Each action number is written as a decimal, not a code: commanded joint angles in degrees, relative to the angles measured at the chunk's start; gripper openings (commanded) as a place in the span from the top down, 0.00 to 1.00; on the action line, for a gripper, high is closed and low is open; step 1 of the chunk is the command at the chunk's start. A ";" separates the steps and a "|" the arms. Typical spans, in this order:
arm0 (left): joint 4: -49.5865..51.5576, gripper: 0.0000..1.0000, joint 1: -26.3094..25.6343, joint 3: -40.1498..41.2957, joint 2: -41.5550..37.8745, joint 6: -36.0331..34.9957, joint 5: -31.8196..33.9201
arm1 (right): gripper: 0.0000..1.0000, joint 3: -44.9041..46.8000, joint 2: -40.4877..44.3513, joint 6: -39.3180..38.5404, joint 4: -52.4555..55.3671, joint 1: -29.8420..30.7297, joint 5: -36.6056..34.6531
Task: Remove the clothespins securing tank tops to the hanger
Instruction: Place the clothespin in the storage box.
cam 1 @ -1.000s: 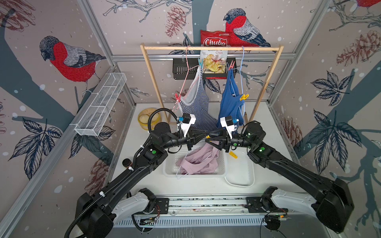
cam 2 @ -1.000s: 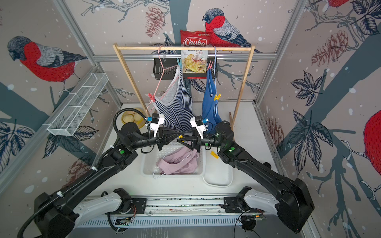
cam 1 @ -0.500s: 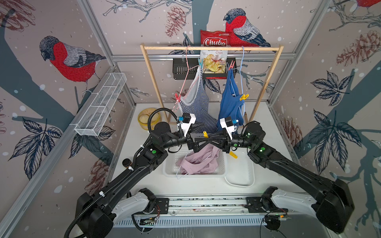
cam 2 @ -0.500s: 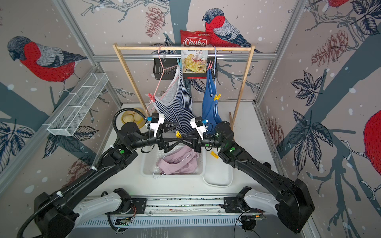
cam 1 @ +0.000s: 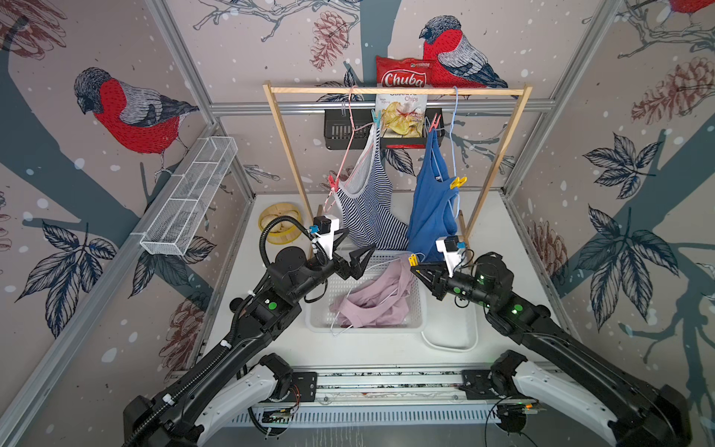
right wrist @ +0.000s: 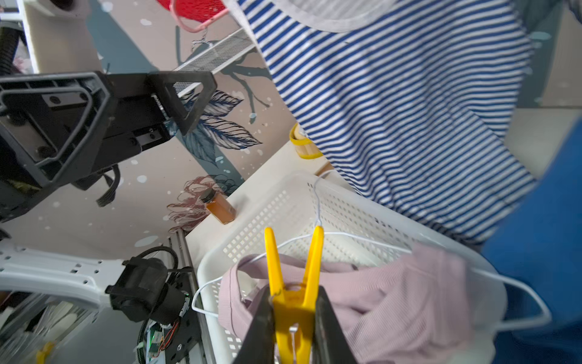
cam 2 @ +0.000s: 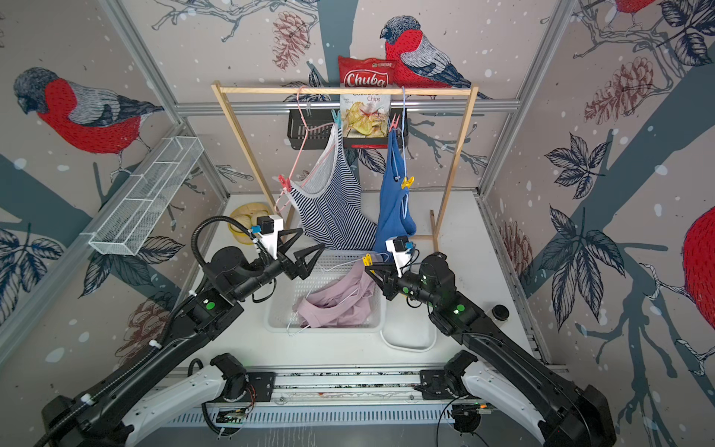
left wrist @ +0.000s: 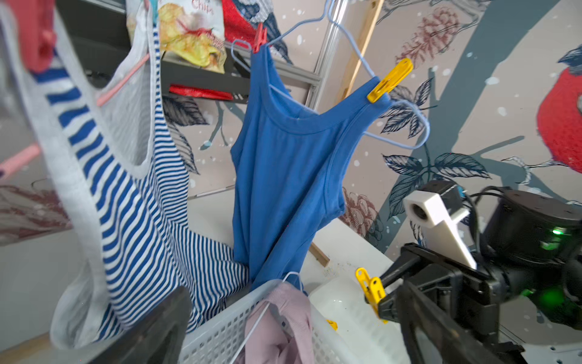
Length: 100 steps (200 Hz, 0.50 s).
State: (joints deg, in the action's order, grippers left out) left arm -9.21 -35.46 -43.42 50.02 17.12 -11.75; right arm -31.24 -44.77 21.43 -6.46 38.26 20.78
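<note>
Left fingers (cam 1: 361, 257) spread wide, holding nothing. Right fingers (right wrist: 327, 334) pinch yellow clothespin (right wrist: 294, 302) over white basket (cam 1: 367, 329) edge, mauve tank top (cam 1: 371, 305) below. Open gap between finger pairs. Bag (cam 1: 402, 77), high beyond fingers, reads "Chuba", "Chips".

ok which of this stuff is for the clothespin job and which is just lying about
Job: yellow clothespin in the right gripper; teal clothespin; striped tank top; blue tank top; pink tank top.
Lying about: chips bag; basket of buns; amber bottle; wire shelf.
</note>
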 commanded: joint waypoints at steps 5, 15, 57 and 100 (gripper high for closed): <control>9.82 0.01 -0.02 -0.01 2.72 5.67 4.51 | 1.00 3.46 6.25 7.69 6.99 -0.69 -13.64; 11.61 0.01 -0.05 0.46 3.89 7.16 4.37 | 1.00 4.82 8.40 9.71 9.22 -0.88 -17.89; 11.23 0.01 0.00 5.52 5.00 20.49 9.92 | 1.00 5.05 9.00 14.71 18.76 -2.09 -26.56; 17.30 0.01 3.07 2.20 10.28 19.84 3.93 | 1.00 2.31 1.76 16.99 24.62 -2.14 -30.28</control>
State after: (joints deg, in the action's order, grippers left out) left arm 3.77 -33.78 -37.98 56.97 36.14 -4.56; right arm -27.51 -40.75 35.92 13.72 36.21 -5.08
